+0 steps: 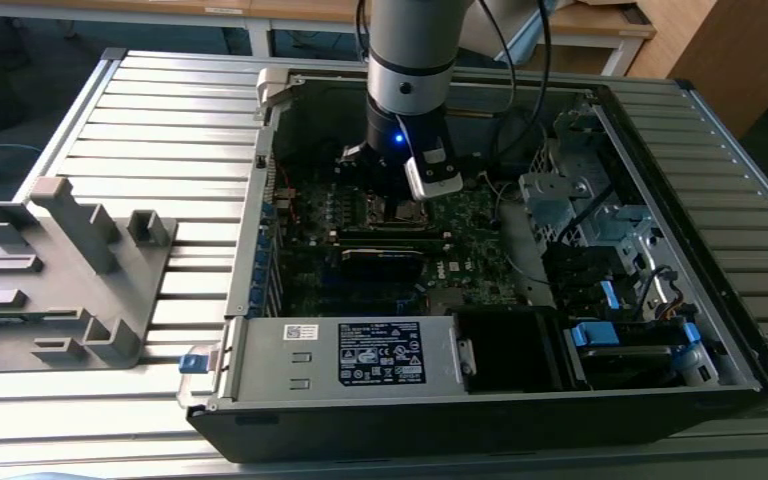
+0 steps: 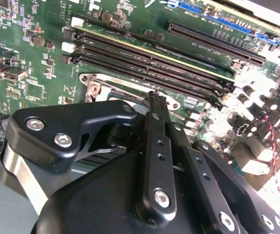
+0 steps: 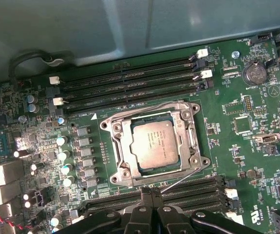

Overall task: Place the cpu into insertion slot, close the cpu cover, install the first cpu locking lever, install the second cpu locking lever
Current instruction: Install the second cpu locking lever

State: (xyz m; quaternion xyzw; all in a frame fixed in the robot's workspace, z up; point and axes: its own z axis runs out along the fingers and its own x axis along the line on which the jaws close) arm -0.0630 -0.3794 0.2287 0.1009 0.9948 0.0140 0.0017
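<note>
The cpu (image 3: 154, 141) lies flat in its socket on the green motherboard (image 3: 247, 146), grey-brown top showing. The silvery cpu cover (image 3: 118, 146) is down around it as a frame. A thin wire locking lever (image 3: 183, 178) sticks out at an angle from the socket's corner, and its free end meets my fingertips. Another wire lever (image 3: 144, 108) lies flat along the opposite side of the socket. My gripper (image 3: 151, 191) is shut, its black fingers pressed together at the socket's edge (image 2: 93, 87). In the exterior view the gripper (image 1: 391, 205) reaches down into the open computer case (image 1: 244, 300).
Black memory slots (image 3: 130, 80) run on both sides of the socket, another set (image 3: 188, 192) right by my fingertips. The case holds a power supply (image 1: 344, 355), drive bays (image 1: 624, 340) and cables. A grey plastic fixture (image 1: 64, 270) stands on the slatted table at the exterior view's left.
</note>
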